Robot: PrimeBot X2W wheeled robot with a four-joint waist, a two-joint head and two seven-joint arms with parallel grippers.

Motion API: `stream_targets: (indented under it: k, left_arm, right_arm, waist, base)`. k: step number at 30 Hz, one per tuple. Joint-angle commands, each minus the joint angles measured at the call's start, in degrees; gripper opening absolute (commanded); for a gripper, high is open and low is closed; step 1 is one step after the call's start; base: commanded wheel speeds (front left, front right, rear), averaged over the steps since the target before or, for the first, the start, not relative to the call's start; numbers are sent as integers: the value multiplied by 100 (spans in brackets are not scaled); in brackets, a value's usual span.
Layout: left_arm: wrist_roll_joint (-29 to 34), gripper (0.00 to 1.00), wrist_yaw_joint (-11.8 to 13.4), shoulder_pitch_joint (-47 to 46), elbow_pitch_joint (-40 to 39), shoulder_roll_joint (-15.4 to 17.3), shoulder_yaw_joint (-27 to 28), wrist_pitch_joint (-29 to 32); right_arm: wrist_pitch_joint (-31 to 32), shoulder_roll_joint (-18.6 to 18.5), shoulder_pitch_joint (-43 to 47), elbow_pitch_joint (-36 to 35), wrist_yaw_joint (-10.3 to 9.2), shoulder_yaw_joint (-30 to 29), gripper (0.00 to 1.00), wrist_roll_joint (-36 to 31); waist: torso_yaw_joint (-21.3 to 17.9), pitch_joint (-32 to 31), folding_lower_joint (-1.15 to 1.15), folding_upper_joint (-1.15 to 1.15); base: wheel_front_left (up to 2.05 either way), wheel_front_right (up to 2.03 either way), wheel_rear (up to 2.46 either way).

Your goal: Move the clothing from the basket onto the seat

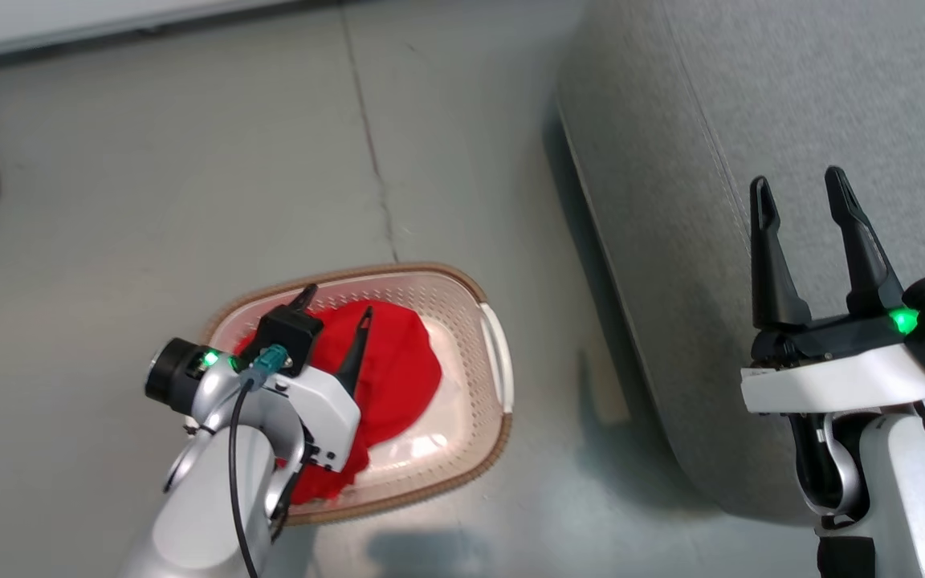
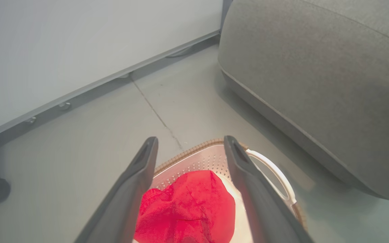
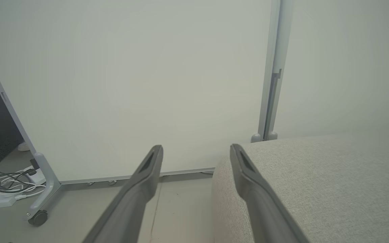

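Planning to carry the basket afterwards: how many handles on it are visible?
1: a white handle on the basket's side facing the seat. A second may be hidden beneath the left arm on the opposite side.

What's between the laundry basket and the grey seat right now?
Only a bare strip of grey floor separates the basket from the seat; the head view and left wrist view both show it.

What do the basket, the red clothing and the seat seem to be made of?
Basket: likely smooth white plastic, with perforated walls; the brown rim looks woven, perhaps moulded.
Clothing: soft red fabric, matte, crumpled into folds; fibre unclear.
Seat: grey upholstery cloth, matte, with fine weave and a stitched seam.
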Motion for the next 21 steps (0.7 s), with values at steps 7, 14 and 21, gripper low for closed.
stream_targets:
  k: [7,14,21]
  left_arm:
    - [358,100,-102,-827,1042,528,-194,406]
    - [678,100,-3,-1273,1871,1083,-356,792]
    - [911,100,160,-1547,2371,1540,-472,1122]
  right_arm:
    - [-291,-12,-368,-139,11,377,100,461]
    - [-352,-9,-537,-264,11,608,100,965]
    - [-343,-11,-545,-397,11,671,100,1243]
  waist:
    - [-1141,1387,0,0]
    - [-1637,1935,0,0]
    - [-1867,2197,0,0]
  base:
    - [0,0,0]
    - [0,0,0]
    - [0,0,0]
